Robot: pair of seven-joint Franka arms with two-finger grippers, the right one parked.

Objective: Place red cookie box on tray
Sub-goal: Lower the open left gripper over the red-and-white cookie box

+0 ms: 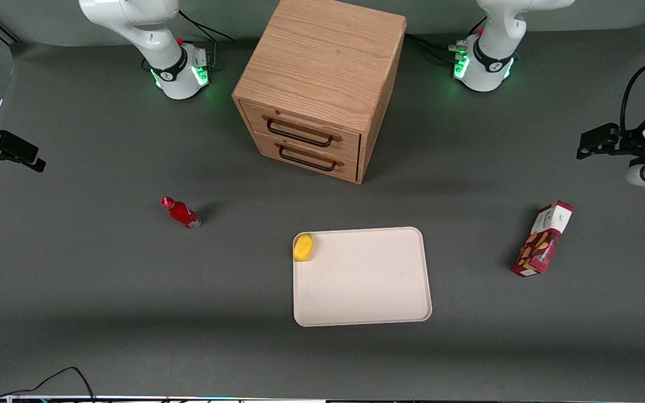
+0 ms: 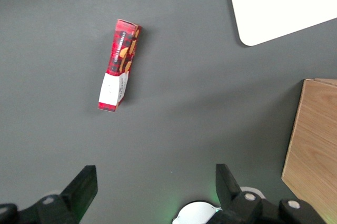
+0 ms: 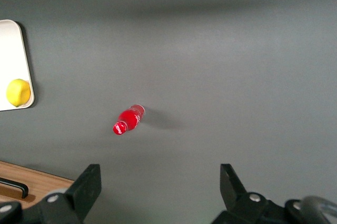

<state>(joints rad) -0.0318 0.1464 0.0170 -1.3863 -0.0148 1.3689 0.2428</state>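
The red cookie box (image 1: 543,239) lies flat on the grey table toward the working arm's end, its white end panel pointing away from the front camera. The wrist view shows the red cookie box (image 2: 118,66) whole, with bare table between it and the fingers. The cream-white tray (image 1: 367,280) sits mid-table, well apart from the box; one rounded corner of the tray (image 2: 284,2) shows in the wrist view. My gripper (image 1: 597,143) hovers above the table, farther from the front camera than the box. The gripper (image 2: 155,179) is open and holds nothing.
A yellow lemon (image 1: 303,247) rests in a corner of the tray. A small red bottle (image 1: 181,212) lies toward the parked arm's end. A wooden two-drawer cabinet (image 1: 322,84) stands farther from the front camera than the tray, drawers shut.
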